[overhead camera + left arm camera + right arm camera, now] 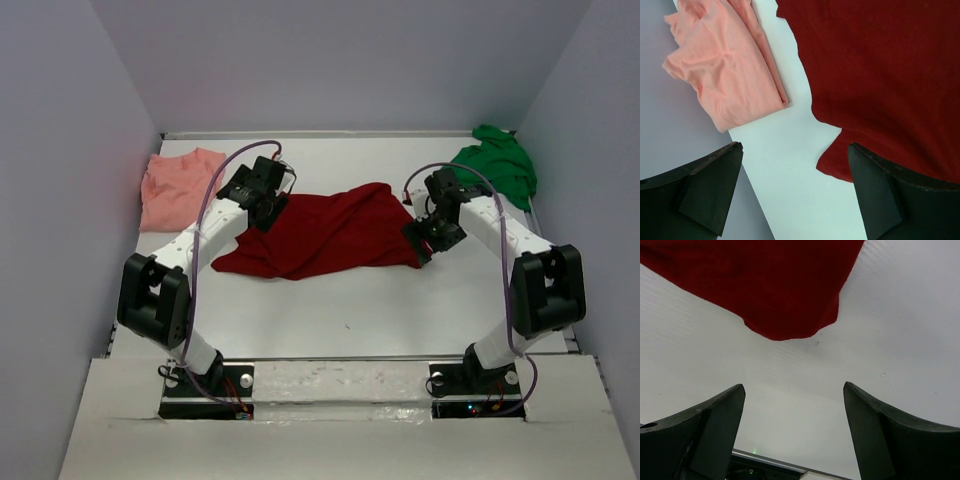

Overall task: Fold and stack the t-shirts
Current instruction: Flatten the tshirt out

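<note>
Cloth shirts number three: a dark red shirt (330, 235) spread mid-table, a salmon-pink shirt (175, 185) by the left wall, and a green shirt (497, 165) bunched in the far right corner, seen only from above. Both claws gape wide and empty. The left gripper (795, 192) hangs at the red shirt's left edge, with a strip of white table (785, 165) between red and pink. The right gripper (795, 430) sits just short of the red corner.

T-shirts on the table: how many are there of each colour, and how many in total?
dark red t-shirt: 1
salmon-pink t-shirt: 1
green t-shirt: 1
Total: 3
</note>
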Robot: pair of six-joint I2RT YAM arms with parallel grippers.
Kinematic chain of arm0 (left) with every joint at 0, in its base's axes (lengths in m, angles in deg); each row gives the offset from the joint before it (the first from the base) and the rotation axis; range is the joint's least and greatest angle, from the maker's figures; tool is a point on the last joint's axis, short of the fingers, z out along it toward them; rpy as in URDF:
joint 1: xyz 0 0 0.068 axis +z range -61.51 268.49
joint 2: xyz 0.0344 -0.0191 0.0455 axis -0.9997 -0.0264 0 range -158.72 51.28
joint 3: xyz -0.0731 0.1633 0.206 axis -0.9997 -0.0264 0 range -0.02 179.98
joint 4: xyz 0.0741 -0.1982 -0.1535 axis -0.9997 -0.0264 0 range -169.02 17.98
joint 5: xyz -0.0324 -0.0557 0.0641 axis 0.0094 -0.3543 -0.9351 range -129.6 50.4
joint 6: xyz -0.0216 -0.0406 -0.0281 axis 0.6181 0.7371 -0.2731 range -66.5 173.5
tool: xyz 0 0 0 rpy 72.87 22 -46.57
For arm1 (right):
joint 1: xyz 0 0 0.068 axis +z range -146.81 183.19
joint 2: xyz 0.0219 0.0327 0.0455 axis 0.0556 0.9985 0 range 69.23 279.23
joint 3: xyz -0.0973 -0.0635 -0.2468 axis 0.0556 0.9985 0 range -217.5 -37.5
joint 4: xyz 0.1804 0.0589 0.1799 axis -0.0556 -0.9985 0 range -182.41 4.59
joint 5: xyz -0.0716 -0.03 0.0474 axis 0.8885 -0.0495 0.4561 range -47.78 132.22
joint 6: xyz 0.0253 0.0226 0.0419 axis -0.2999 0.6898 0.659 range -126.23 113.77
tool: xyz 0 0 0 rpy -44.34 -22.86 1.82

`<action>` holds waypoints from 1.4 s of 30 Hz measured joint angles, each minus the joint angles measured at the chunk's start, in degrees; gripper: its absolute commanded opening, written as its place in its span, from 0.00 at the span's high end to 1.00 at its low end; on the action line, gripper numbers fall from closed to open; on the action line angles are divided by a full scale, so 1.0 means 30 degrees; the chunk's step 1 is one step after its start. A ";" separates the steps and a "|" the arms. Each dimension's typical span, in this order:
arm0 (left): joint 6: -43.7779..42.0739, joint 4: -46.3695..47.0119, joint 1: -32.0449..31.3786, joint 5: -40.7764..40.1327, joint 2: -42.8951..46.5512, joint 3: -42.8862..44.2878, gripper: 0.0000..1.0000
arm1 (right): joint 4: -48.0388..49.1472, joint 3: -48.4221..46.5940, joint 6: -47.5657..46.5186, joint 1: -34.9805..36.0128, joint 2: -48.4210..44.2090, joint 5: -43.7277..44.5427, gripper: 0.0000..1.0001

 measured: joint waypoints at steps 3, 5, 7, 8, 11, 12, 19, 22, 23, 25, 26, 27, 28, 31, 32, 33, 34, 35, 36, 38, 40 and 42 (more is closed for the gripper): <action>-0.0029 0.0299 0.0233 0.0007 0.0131 -0.0270 0.01 | 0.0051 0.0219 0.0175 0.0000 0.0153 -0.0750 0.17; -0.0044 0.0364 0.0357 0.0022 0.0357 -0.0605 0.01 | 0.0270 0.0226 0.0233 0.0000 0.0576 -0.1071 0.18; -0.0044 0.0437 0.0481 0.0029 0.0619 -0.0991 0.01 | 0.0525 0.0226 0.0277 0.0000 0.1166 -0.1253 0.19; -0.0044 0.0444 0.0488 0.0044 0.0663 -0.1056 0.01 | 0.0656 0.0226 0.0284 0.0000 0.1523 -0.1355 0.19; -0.0044 0.0554 0.0627 0.0044 0.0947 -0.1464 0.01 | 0.0998 0.0211 0.0284 0.0000 0.2732 -0.1617 0.20; -0.0044 0.0568 0.0627 0.0044 0.1020 -0.1581 0.01 | 0.1064 0.0197 0.0284 0.0000 0.3016 -0.1639 0.20; -0.0066 0.0605 0.0707 0.0000 0.1836 -0.2404 0.01 | 0.1479 -0.0313 0.0270 -0.0117 0.4641 -0.1676 0.29; -0.0109 0.0576 0.0714 -0.0095 0.2127 -0.2484 0.01 | 0.1501 -0.0707 0.0240 -0.0284 0.4954 -0.1668 0.37; -0.0117 0.0583 0.0721 -0.0138 0.2186 -0.2484 0.01 | 0.1530 -0.0816 0.0211 -0.0364 0.5042 -0.1683 0.40; -0.0117 0.0583 0.0721 -0.0211 0.2208 -0.2484 0.01 | 0.1610 -0.0903 0.0211 -0.0401 0.5122 -0.1676 0.50; -0.0117 0.0576 0.0721 -0.0219 0.2208 -0.2484 0.01 | 0.1610 -0.0918 0.0153 -0.0452 0.5144 -0.1690 0.56; -0.0117 0.0568 0.0721 -0.0219 0.2208 -0.2484 0.01 | 0.1676 -0.0925 0.0109 -0.0503 0.5151 -0.1676 0.63; -0.0109 0.0568 0.0721 -0.0226 0.2208 -0.2484 0.01 | 0.1749 -0.0925 0.0102 -0.0532 0.5166 -0.1690 0.75; -0.0109 0.0539 0.0721 -0.0219 0.2193 -0.2484 0.01 | 0.1967 -0.0933 -0.0015 -0.0729 0.5187 -0.1756 1.00; -0.0109 0.0517 0.0721 -0.0226 0.2186 -0.2484 0.01 | 0.2025 -0.0925 -0.0036 -0.0743 0.5202 -0.1814 1.00; -0.0109 0.0503 0.0721 -0.0226 0.2171 -0.2484 0.01 | 0.2040 -0.0925 -0.0073 -0.0794 0.5209 -0.1836 1.00; -0.0117 0.0488 0.0721 -0.0219 0.2171 -0.2484 0.01 | 0.2047 -0.0925 -0.0080 -0.0874 0.5202 -0.1836 1.00; -0.0117 0.0481 0.0721 -0.0219 0.2171 -0.2484 0.01 | 0.2047 -0.0925 -0.0087 -0.0933 0.5202 -0.1843 1.00; -0.0117 0.0474 0.0721 -0.0219 0.2171 -0.2484 0.01 | 0.2047 -0.0925 -0.0095 -0.1005 0.5202 -0.1836 1.00; -0.0124 0.0474 0.0721 -0.0204 0.2171 -0.2535 0.01 | 0.2047 -0.0925 -0.0102 -0.1282 0.5195 -0.1814 1.00; -0.0138 0.0503 0.0721 -0.0124 0.2171 -0.2688 0.01 | 0.2076 -0.0933 -0.0160 -0.1617 0.5136 -0.1727 1.00; -0.0189 0.0488 0.0721 0.0044 0.2171 -0.2943 0.01 | 0.2120 -0.1100 -0.0233 -0.2062 0.5107 -0.1319 1.00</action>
